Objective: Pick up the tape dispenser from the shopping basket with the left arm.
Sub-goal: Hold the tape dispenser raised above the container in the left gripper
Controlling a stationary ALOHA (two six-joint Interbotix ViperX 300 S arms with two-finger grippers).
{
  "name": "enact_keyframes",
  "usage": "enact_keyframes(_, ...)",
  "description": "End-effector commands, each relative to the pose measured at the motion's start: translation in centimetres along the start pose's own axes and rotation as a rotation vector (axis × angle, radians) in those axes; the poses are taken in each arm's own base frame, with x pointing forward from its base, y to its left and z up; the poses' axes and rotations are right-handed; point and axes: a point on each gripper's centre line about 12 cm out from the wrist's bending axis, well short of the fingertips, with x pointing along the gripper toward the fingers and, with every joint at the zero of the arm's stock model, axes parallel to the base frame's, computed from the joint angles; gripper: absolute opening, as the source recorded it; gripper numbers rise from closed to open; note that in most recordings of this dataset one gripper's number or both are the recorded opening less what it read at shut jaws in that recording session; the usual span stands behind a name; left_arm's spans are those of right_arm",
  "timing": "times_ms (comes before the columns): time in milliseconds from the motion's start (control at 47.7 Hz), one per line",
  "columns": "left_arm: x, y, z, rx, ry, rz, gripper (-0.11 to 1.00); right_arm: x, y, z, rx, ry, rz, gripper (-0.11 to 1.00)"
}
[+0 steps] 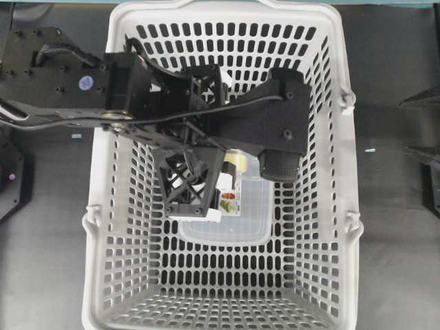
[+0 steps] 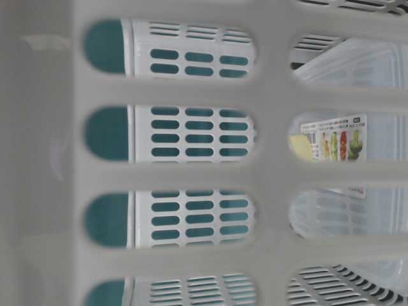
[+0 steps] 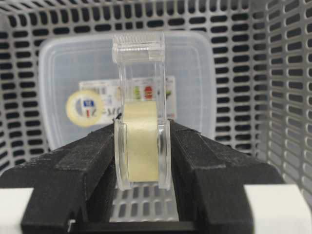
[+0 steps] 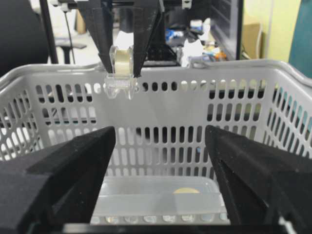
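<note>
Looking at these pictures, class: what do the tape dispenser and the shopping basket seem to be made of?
Tape dispenser: apparently clear, glossy plastic; the basket wall shows through its body, around a pale yellowish tape roll. Shopping basket: probably moulded light-grey plastic, matte; slotted walls, thick rim.

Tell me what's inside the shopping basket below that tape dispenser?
A clear plastic box with a printed label lies on the shopping basket floor, below the tape dispenser shut in the left gripper. The left arm covers part of it; its contents cannot be told.
</note>
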Motion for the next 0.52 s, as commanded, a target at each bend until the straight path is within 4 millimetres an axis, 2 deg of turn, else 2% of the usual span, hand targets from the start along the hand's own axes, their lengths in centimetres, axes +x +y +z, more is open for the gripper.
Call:
enact_keyframes(0,-1.0,0.0,0.1,0.000,-0.026,0.004,0.29,0.1,0.0,0.1,0.000,0.002,-0.002,0.72)
enact_keyframes(252,-0.4,-0.1,-0.3,0.002,-0.005,0.002,0.29,-0.1,0.0,0.0,0.002,0.015,-0.002,0.72)
enact_keyframes(503,1.5,-0.3,-1.4,0.003,0.053,0.002,0.29,-0.3,0.0,-0.4,0.003,0.023,-0.002,0.72)
